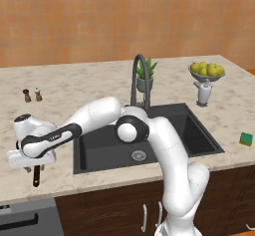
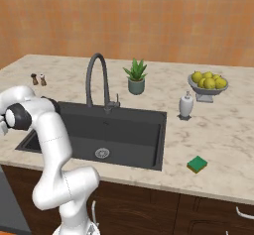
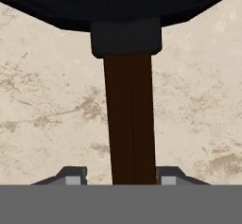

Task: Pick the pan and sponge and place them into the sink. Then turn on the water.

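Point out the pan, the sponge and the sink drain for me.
pan point(image 3: 128, 119): hand view, on its dark-brown handle.
sponge point(image 2: 197, 164): right base view, on its green top.
sink drain point(image 1: 138, 155): left base view, on the round silver grate in the basin floor.

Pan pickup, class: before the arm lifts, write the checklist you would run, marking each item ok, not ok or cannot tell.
1. Handle of the pan centred between the fingertips: ok.
2. Gripper closed firmly on it: cannot tell.
3. Sink free to receive the pan: ok.
4. Faucet beside the carry path, needs clearance: cannot tell.
5. Sponge on the counter, waiting its turn: ok.
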Robot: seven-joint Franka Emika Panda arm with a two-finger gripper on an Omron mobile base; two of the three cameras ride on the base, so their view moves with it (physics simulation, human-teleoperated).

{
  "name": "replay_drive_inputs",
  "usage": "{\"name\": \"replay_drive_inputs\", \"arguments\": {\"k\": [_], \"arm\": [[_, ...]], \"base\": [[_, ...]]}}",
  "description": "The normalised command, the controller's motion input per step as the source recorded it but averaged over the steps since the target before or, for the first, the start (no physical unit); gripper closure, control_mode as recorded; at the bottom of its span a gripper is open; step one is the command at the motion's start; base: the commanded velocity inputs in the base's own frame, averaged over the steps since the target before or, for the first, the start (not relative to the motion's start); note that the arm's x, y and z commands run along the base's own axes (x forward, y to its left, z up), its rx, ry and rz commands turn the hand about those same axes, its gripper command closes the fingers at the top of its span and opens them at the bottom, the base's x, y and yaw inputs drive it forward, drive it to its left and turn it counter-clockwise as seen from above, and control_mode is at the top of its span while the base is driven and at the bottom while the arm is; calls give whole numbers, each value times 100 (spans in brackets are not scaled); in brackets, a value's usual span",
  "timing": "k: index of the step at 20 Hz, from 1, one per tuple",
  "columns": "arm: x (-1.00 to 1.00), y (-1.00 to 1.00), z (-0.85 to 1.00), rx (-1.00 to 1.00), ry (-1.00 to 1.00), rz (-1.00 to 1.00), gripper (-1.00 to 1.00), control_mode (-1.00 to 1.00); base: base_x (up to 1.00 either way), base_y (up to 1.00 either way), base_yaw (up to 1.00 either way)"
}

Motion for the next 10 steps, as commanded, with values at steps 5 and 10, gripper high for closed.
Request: {"name": "replay_drive_inputs", "arguments": {"k": [5,10], "arm": [[0,-10,-7,1,4,0,100,-100],[-16,-13,23,8,-9,-8,100,-100]], "base": [[0,0,0],[0,0,0]]}}
